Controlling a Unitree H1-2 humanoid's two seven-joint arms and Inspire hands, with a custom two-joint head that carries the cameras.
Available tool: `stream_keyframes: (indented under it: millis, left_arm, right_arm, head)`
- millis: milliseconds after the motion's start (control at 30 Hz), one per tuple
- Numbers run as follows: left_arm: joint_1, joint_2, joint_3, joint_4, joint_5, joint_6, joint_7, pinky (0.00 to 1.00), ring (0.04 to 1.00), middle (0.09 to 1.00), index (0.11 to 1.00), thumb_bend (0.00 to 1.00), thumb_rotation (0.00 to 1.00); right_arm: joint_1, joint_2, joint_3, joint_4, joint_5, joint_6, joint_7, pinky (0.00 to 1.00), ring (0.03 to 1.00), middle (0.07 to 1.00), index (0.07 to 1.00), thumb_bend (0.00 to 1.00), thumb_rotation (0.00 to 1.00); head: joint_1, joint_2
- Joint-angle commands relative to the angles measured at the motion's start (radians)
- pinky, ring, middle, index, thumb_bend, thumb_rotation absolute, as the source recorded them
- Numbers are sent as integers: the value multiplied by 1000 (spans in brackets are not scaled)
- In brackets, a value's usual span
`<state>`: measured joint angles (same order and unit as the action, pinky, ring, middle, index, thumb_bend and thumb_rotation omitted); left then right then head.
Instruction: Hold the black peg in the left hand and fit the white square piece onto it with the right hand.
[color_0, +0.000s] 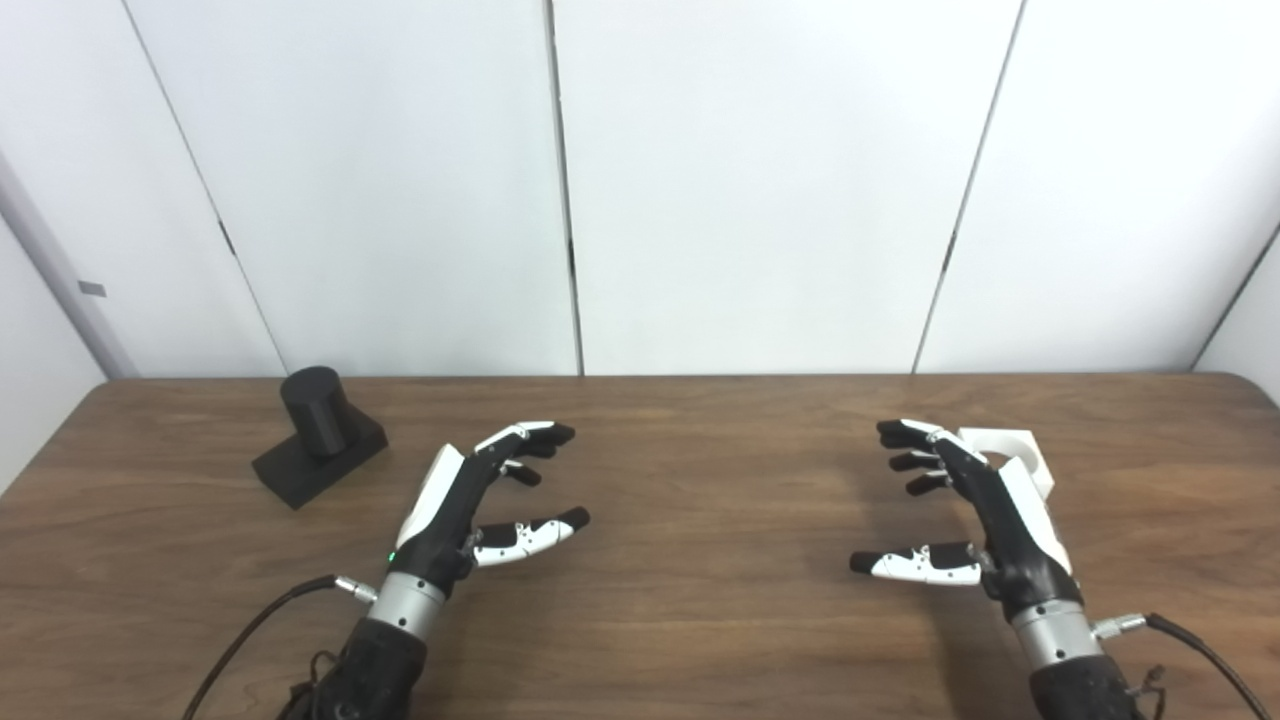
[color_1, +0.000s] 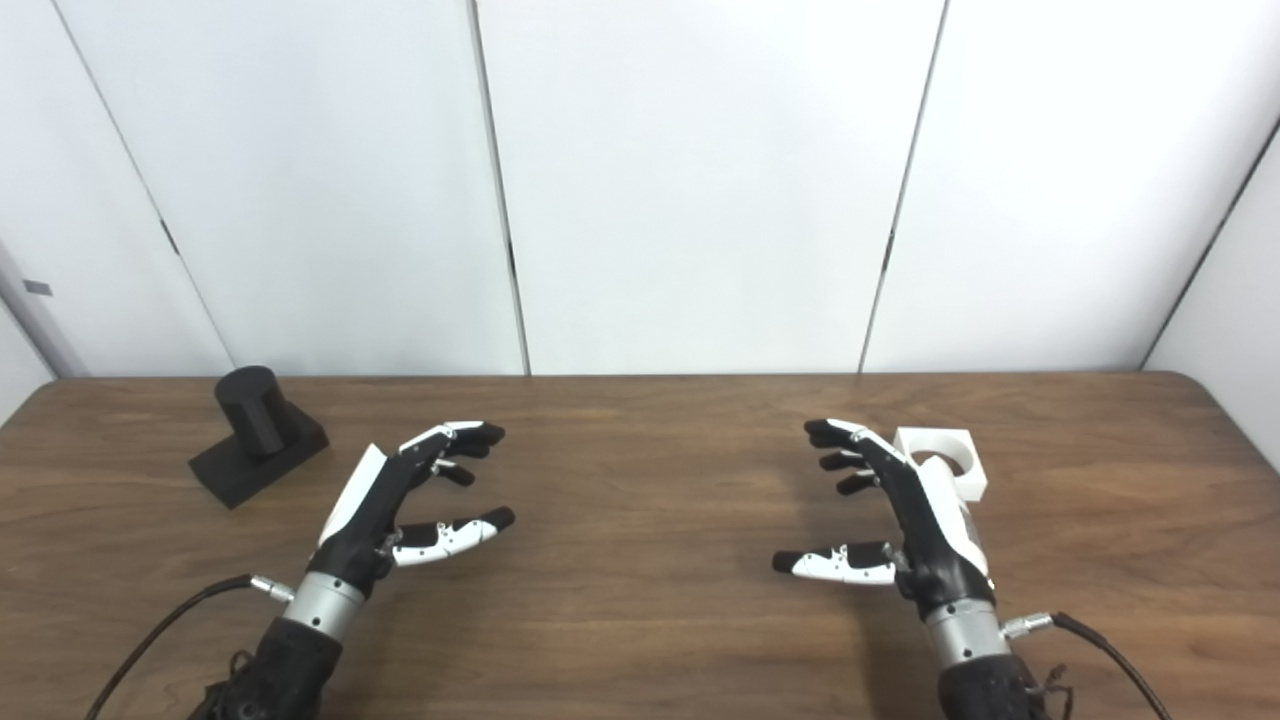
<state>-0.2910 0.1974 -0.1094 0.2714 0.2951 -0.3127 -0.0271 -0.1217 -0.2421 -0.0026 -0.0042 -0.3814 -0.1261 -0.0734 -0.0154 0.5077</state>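
Observation:
The black peg (color_0: 318, 432), a short cylinder on a flat black base, stands on the table at the far left. My left hand (color_0: 470, 500) hovers open to its right, well apart from it, holding nothing. The white square piece (color_0: 1012, 456), a block with a round hole, lies on the table at the right, partly hidden behind my right hand (color_0: 975, 510). That hand is open too, fingers spread, with its back toward the piece and nothing in it.
The brown wooden table (color_0: 700, 560) ends at a white panelled wall (color_0: 640, 180) at the back. Black cables (color_0: 250, 630) trail from both wrists near the front edge.

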Motion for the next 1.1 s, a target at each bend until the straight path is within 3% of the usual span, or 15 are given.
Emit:
stream_keyframes:
  millis: [0, 367, 767, 900, 1067]
  left_arm:
    - [-30, 1, 4, -20, 0, -14, 12, 642, 770, 780, 743, 724, 183]
    - [-31, -2, 2, -17, 11, -12, 14, 672, 784, 778, 734, 726, 212]
    - [-46, -55, -32, 27, 54, -15, 40, 728, 787, 775, 710, 707, 175]
    - [-57, -70, -45, 51, 85, -21, 62, 685, 765, 766, 706, 722, 209]
    - [-65, -81, -59, 66, 106, -19, 77, 646, 751, 764, 708, 726, 233]
  right_arm:
    - [-28, -8, -7, -25, 5, -24, -11, 597, 706, 758, 767, 732, 27]
    - [-31, -13, -9, -18, 9, -30, -11, 600, 704, 758, 766, 733, 8]
    - [-23, -58, -37, 10, 84, -72, 10, 639, 730, 769, 777, 720, 0]
    - [-14, -53, -49, -29, 109, -20, 25, 686, 746, 776, 781, 710, 0]
    - [-9, -66, -49, -37, 10, -10, -4, 639, 713, 758, 780, 715, 0]
  head:
    - [1, -2]
    - [20, -7]
    - [301, -57]
    - [345, -72]
    - [360, -76]
